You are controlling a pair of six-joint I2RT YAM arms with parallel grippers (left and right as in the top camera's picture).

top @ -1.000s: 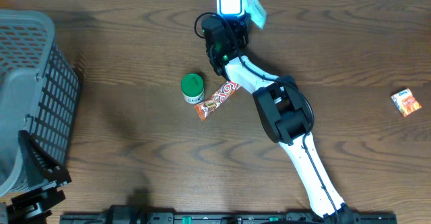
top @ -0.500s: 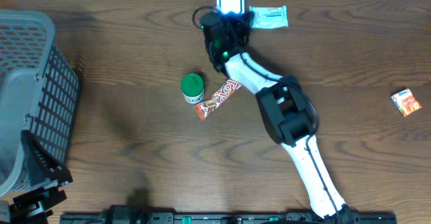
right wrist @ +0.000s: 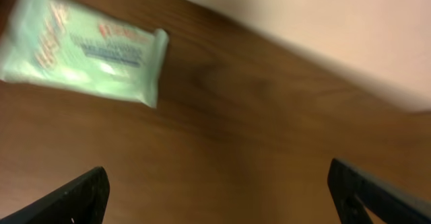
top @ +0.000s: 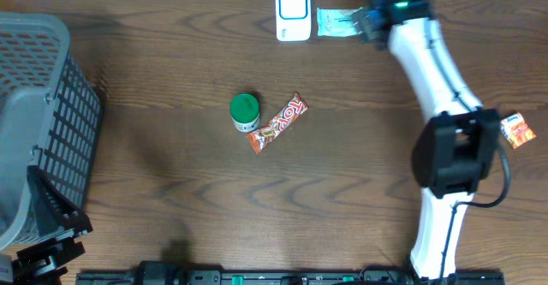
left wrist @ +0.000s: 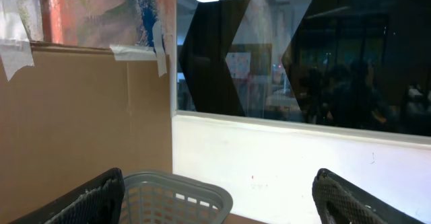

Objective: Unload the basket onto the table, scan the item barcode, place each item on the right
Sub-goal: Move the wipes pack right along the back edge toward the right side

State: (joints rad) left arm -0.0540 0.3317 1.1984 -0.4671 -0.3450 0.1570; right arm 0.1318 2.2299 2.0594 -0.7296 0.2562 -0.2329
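**Q:** What does the overhead view show that the wrist views do not?

**A:** The whole layout. A white scanner [top: 293, 11] stands at the far edge of the brown surface [top: 171, 174]. The pale green packet [top: 338, 20] lies flat just right of it. The right claw [top: 373, 21] sits at the packet's right end. Mid-surface, a green-lidded jar [top: 244, 112] stands just beside a candy bar [top: 278, 124]. An orange sachet [top: 516, 131] lies at the right and a grey basket [top: 43, 105] at the left.

**Q:** What does the right wrist view add?

**A:** The claw's state. Its fingertips [right wrist: 81, 197] stand at the lower corners, spread wide and grasping nothing. The packet lies on the wood beyond them, upper left, untouched.

**Q:** And the left wrist view?

**A:** The left claw [left wrist: 215, 204] is likewise spread wide and empty. The basket rim shows between its fingers. Behind it are a taped cardboard panel [left wrist: 81, 109] and a dark window [left wrist: 303, 49], neither seen from overhead.

**Q:** Is any writing legible?

**A:** The candy bar carries red letters that seem to begin "TO". The packet's print, a red mark and dark lines, is too blurred to read.
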